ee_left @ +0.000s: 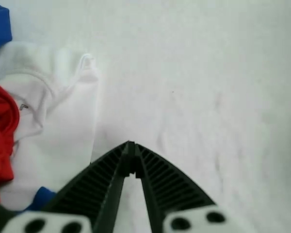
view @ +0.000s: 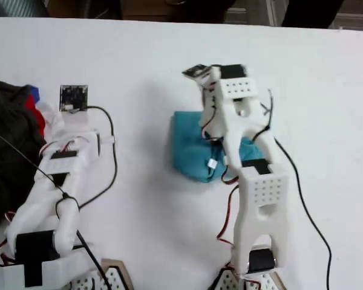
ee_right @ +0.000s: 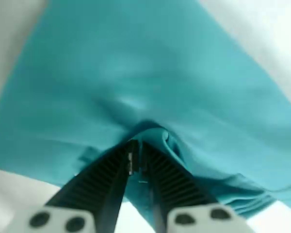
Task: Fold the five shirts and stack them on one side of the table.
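Teal shirt (view: 187,151) just right of centre in the high view, being folded into a compact, squarish shape on the white table (view: 139,54). Lies half under the right arm (view: 254,175), which stretches up from the bottom edge of the frame. Right gripper (ee_right: 136,151) clamped onto it: pinches a raised fold of the cloth at the tips, jaws almost together, teal fabric spread all around them.

At the left edge of the high view, a loose heap of the other shirts. Black shirt (view: 6,157) biggest and lowest in the frame, red shirt (view: 37,121) against its upper right, blue shirt (view: 31,92) peeking out at the top, white shirt (view: 53,118) on the side nearest the left arm (view: 48,187). None folded, all touching one another, well apart from the teal one.

Left gripper (ee_left: 131,151) closed with nothing in it, tips meeting over bare table just beside the white shirt's edge. Black cable (view: 112,157) looping across the table right of the left arm.
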Action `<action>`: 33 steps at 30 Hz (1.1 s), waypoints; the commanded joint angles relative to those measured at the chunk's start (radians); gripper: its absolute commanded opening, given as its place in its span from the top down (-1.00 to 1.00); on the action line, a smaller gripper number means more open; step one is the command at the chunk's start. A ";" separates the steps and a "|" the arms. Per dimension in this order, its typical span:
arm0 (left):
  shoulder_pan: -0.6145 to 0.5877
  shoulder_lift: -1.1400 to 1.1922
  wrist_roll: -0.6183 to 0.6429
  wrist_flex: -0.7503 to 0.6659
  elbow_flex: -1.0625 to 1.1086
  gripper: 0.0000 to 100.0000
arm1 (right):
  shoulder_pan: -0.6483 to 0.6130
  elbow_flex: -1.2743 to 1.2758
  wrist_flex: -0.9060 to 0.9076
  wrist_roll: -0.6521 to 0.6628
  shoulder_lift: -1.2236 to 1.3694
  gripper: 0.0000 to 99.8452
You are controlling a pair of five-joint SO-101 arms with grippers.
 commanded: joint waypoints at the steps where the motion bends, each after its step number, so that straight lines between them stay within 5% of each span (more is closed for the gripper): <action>1: 0.009 -0.038 0.003 -0.018 -0.010 0.95 | 0.077 0.018 0.027 0.069 -0.054 0.96; 14: 0.009 -0.038 0.003 -0.018 -0.012 0.95 | 0.131 0.631 0.025 0.278 -0.625 0.96; 20: 0.009 -0.038 0.003 -0.018 -0.012 0.95 | 0.088 0.654 -0.061 0.298 -0.786 0.96; 27: 0.009 -0.038 0.003 -0.018 -0.012 0.95 | 0.010 0.686 -0.340 0.015 -0.642 0.96; 33: 0.009 -0.038 0.003 -0.018 -0.012 0.95 | 0.033 0.684 -0.252 0.011 -0.506 0.96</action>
